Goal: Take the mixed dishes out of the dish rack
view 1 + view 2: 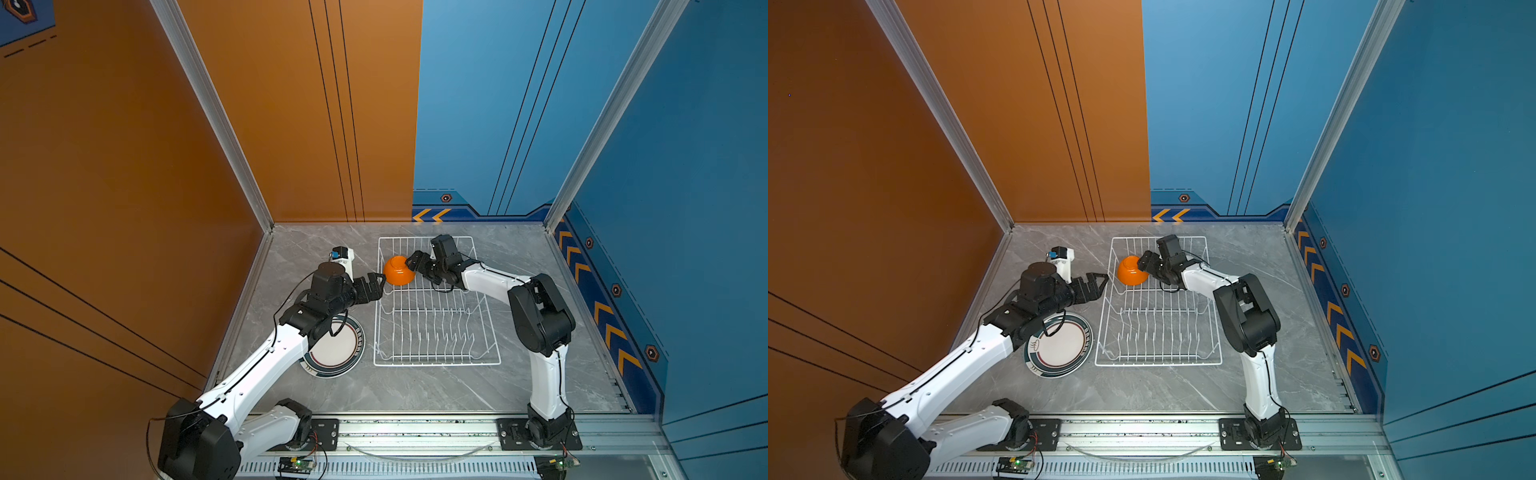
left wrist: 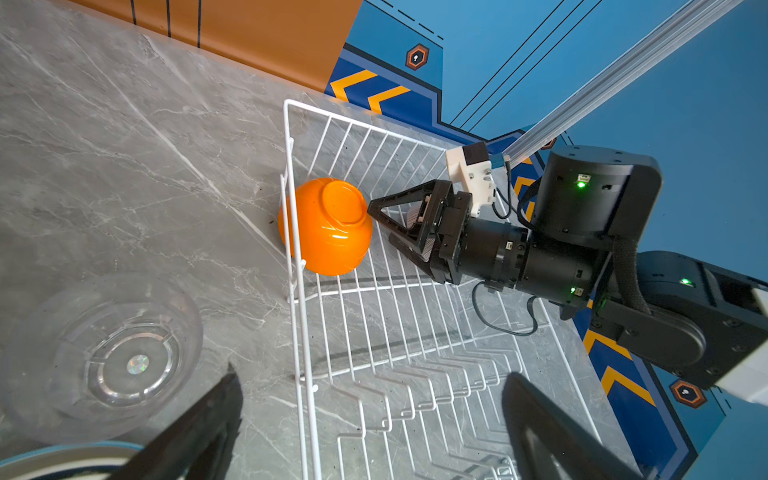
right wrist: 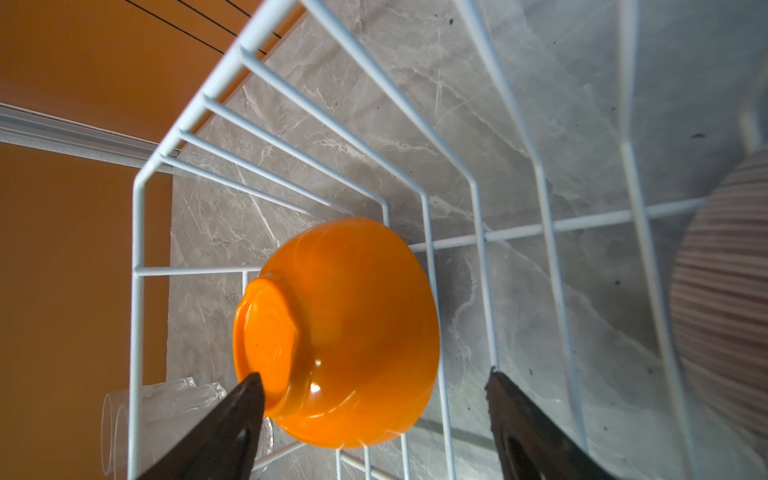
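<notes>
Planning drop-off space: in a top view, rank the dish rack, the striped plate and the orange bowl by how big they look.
Largest to smallest:
1. dish rack
2. striped plate, though partly hidden
3. orange bowl

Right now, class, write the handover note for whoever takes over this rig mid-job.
Left claw: open, empty, by the dish rack at its left rim.
Right claw: open, at the upturned orange bowl in the rack's far left corner; no grip.
Done: a striped plate lies on the table left of the rack; a clear glass cup is out too.
Left: the orange bowl; a ribbed bowl, blurred in the right wrist view, seemingly inside the rack.
</notes>
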Robot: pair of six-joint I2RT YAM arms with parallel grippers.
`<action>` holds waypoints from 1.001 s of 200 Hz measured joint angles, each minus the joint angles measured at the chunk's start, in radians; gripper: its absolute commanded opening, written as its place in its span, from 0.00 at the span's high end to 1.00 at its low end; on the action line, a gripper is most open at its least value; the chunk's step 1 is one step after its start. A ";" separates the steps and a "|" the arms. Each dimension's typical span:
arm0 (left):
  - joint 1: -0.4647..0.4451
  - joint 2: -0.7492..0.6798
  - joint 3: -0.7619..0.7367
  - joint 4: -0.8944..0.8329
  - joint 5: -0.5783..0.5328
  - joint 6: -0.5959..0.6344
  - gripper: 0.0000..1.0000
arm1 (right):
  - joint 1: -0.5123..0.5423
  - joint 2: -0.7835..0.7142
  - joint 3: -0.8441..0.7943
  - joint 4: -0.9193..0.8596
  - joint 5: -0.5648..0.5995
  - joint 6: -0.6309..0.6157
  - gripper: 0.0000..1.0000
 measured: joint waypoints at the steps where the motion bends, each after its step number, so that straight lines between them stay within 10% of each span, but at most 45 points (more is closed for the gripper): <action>1: 0.000 0.000 0.000 0.000 0.000 0.000 0.02 | 0.000 0.000 0.000 0.000 0.000 0.001 0.15; 200: -0.001 0.040 0.000 0.015 0.016 -0.003 0.02 | 0.031 0.100 0.152 -0.096 0.079 -0.009 0.27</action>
